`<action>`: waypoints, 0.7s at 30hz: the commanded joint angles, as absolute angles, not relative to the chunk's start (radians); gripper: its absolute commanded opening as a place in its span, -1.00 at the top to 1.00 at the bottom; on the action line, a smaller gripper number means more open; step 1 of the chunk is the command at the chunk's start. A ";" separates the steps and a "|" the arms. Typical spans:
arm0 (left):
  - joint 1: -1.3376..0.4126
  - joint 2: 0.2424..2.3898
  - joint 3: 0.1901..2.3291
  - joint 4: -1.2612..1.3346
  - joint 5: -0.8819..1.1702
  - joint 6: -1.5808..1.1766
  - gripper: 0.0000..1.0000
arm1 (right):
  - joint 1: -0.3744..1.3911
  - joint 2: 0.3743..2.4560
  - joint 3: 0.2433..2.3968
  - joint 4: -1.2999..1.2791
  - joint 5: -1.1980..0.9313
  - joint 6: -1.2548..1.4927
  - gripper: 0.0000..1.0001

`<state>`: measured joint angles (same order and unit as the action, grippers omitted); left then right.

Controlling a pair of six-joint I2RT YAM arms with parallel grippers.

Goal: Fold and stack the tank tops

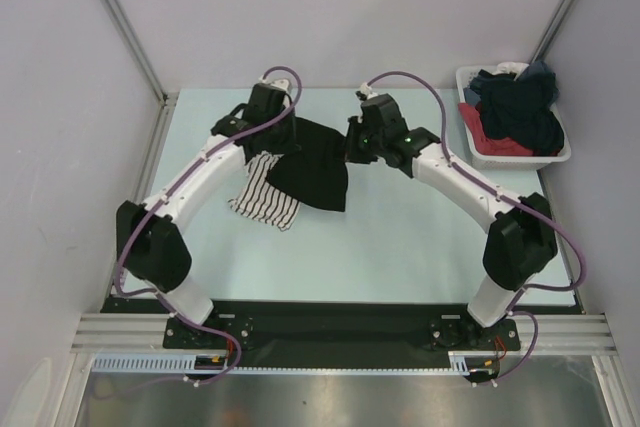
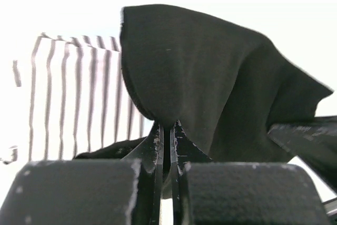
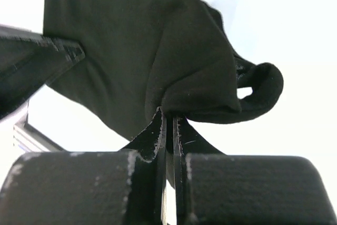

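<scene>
**The black tank top [image 1: 315,172] is pinched at two corners and overlaps the striped one**

Both grippers are clamped on the far edge of the black fabric. The left gripper [image 2: 167,130] has its fingers pressed together on a fold at the left corner. The right gripper [image 3: 167,117] is closed the same way on a bunched, rolled fold at the right corner. The garment is held up by both grippers. Its near part trails toward the arm bases and covers the right side of the striped tank top [image 1: 262,199], which lies rumpled just to its left.

The main risk appears to be drag. If the black top is pulled or swung while its hem rests on the striped one, the striped top may be carried along and crumple further. Each pinch takes only a small bite of cloth, so a sharp tug could slip a corner free and leave the top hanging unevenly. Because the right pinch holds a rolled edge, a fold made from it may come out skewed. The basket [image 1: 562,155] of other clothes at the far right is well apart.
</scene>
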<state>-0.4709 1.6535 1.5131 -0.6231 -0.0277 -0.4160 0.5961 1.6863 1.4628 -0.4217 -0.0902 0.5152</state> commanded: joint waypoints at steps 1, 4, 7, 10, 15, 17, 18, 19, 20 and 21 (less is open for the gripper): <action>-0.401 1.571 1.487 -0.653 0.040 -0.365 1.00 | 0.646 1.735 1.534 -0.382 -0.074 0.566 1.00; -0.328 1.546 1.467 -0.663 0.057 -0.356 0.99 | 0.693 1.793 1.598 -0.376 -0.071 0.580 1.00; -0.258 1.534 1.462 -0.692 0.061 -0.356 1.00 | 0.727 1.864 1.670 -0.371 -0.069 0.592 1.00; -0.210 1.528 1.436 -0.689 0.074 -0.354 0.99 | 0.755 1.934 1.738 -0.358 -0.075 0.607 1.00; -0.155 1.555 1.404 -0.699 0.074 -0.350 0.99 | 0.790 2.037 1.833 -0.362 -0.078 0.618 1.00; -0.141 1.566 1.381 -0.686 0.081 -0.351 0.99 | 0.802 2.072 1.850 -0.361 -0.075 0.627 1.00; -0.138 1.581 1.375 -0.683 0.081 -0.354 0.99 | 0.804 2.080 1.851 -0.357 -0.077 0.630 1.00; -0.135 1.592 1.374 -0.680 0.078 -0.353 0.99 | 0.805 2.094 1.848 -0.351 -0.071 0.632 1.00; -0.133 1.606 1.374 -0.677 0.072 -0.350 0.99 | 0.807 2.098 1.848 -0.351 -0.064 0.634 1.00; -0.130 1.633 1.376 -0.675 0.068 -0.348 0.99 | 0.810 2.105 1.845 -0.351 -0.060 0.634 1.00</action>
<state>-0.1402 1.5963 1.3762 -0.7013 0.0578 -0.3721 0.7998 2.0895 1.8053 -0.3790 -0.0753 0.6151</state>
